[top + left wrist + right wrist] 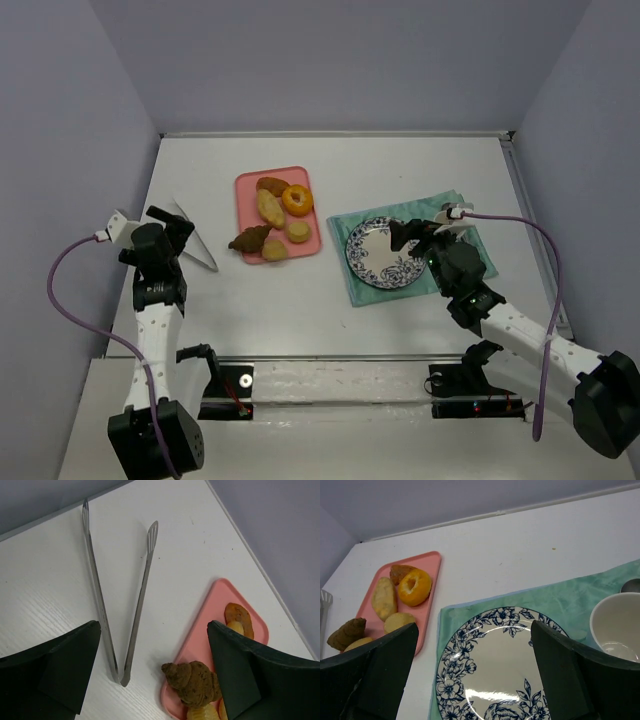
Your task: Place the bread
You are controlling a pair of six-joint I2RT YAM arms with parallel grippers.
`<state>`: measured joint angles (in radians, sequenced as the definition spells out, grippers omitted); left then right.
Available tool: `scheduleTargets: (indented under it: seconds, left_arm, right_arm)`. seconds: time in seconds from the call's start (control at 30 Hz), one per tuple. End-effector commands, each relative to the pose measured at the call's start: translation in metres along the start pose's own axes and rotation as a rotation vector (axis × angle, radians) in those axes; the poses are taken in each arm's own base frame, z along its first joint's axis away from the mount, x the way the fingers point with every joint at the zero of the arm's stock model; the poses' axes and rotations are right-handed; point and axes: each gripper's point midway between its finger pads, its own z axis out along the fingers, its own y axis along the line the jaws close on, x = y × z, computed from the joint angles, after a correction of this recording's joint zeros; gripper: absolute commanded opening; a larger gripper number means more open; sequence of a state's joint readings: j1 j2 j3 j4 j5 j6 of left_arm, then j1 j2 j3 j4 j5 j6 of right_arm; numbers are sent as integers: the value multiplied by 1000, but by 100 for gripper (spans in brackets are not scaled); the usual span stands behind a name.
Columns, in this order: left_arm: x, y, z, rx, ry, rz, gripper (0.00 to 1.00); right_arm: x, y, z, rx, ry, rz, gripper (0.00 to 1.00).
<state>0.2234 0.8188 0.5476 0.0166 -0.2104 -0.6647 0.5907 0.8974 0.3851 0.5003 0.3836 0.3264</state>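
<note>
Croissant (250, 238) overhangs the pink tray's (247, 185) edge; plate (451, 672) sits nearby on green cloth (470, 611). Left gripper (152, 626) and right gripper (474, 627) gape wide, holding nothing.

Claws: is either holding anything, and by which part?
Nothing held. The left claw is open over the tongs; the right claw is open over the plate.

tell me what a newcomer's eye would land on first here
The pink tray, left of centre in the top view, holds breads, among them a bright orange ring bun. To its right a blue floral plate sits bare on a green cloth. Metal tongs lie at far left.
</note>
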Motion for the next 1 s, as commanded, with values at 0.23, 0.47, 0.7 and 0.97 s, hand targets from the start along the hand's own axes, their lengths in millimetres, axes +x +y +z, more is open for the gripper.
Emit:
scheduleTargets:
  seconds: [0.23, 0.47, 0.7, 0.97]
  left_arm:
    - [35, 17, 28, -88, 125, 40, 99]
    - [66, 31, 60, -192, 250, 108, 99]
    - [87, 38, 88, -276, 322, 190, 99]
    - [102, 57, 107, -427, 366, 256, 99]
  right_arm:
    - [-24, 16, -2, -68, -89, 56, 100]
    - [-10, 15, 10, -37, -11, 9, 100]
    - [1, 11, 19, 2, 37, -20, 100]
    - [-2, 6, 17, 27, 24, -30, 100]
